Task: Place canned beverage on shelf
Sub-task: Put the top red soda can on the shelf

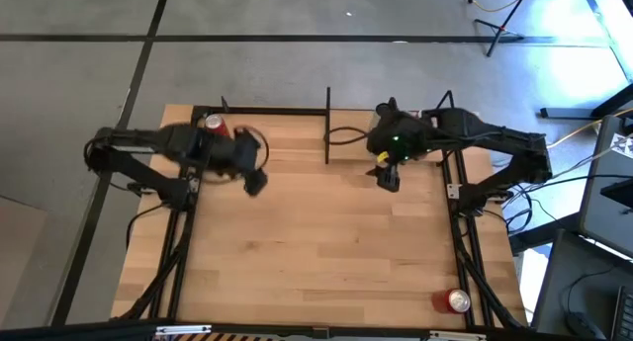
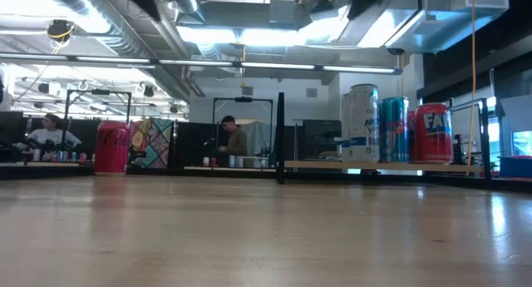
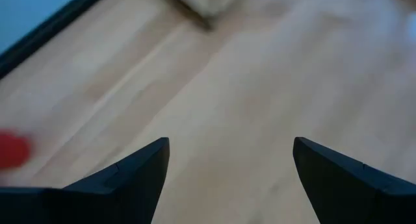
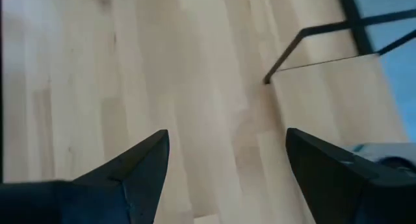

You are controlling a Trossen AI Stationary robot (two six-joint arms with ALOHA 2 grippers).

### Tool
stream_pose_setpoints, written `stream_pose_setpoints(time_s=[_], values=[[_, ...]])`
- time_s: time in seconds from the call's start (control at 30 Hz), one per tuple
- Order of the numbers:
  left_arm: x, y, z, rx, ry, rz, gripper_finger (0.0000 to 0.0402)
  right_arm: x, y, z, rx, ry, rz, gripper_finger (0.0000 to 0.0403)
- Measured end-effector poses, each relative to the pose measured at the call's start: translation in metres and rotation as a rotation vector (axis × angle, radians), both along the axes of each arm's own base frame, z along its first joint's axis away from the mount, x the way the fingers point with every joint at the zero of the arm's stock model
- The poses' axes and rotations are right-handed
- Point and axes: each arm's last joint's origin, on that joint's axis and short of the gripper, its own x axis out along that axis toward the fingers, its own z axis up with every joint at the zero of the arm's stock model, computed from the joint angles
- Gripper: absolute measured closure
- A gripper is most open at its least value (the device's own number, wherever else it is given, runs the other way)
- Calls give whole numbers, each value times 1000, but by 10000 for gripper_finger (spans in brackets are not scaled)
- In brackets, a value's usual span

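Pincers (image 1: 255, 178) (image 1: 388, 176) open above bare tabletop (image 1: 316, 242) beside shelf (image 1: 346, 148).

Bright ceiling strip lights (image 2: 274, 36) glare across my low view, leaving the pale wooden tabletop (image 2: 266, 237) softly blurred; my left wrist view is smeared, top right overhead washed out.

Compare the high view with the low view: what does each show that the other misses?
Only the high view shows both arms, the left gripper and right gripper over the table, and a red can near the front right corner. Only the low view shows cans lined up on the shelf and people behind. Both show the red can at the back left.
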Motion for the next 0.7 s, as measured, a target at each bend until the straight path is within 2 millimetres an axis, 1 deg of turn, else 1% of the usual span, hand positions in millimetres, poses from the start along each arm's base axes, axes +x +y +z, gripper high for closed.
stream_pose_setpoints(time_s=[0.1,0.2,0.27,0.4,0.5,0.57,0.63,0.7], values=[[-8,30,-2,-26,83,127,85,4,0,-18,11,32,5,107],[-21,61,-6,-58,193,233,85,10,-1,-34,26,46,-16,107],[-27,79,-6,-54,225,260,85,12,0,-46,50,52,-11,107],[-35,104,-7,-35,254,248,85,15,2,-65,114,85,18,107],[-45,123,-7,-25,275,299,85,16,2,-74,134,96,10,107],[-52,135,-8,-32,284,354,82,17,2,-76,140,83,3,107],[-57,148,-10,-59,290,414,69,19,-2,-75,145,55,-18,107],[-61,162,-15,-108,298,442,49,16,-9,-73,134,48,-46,107]])
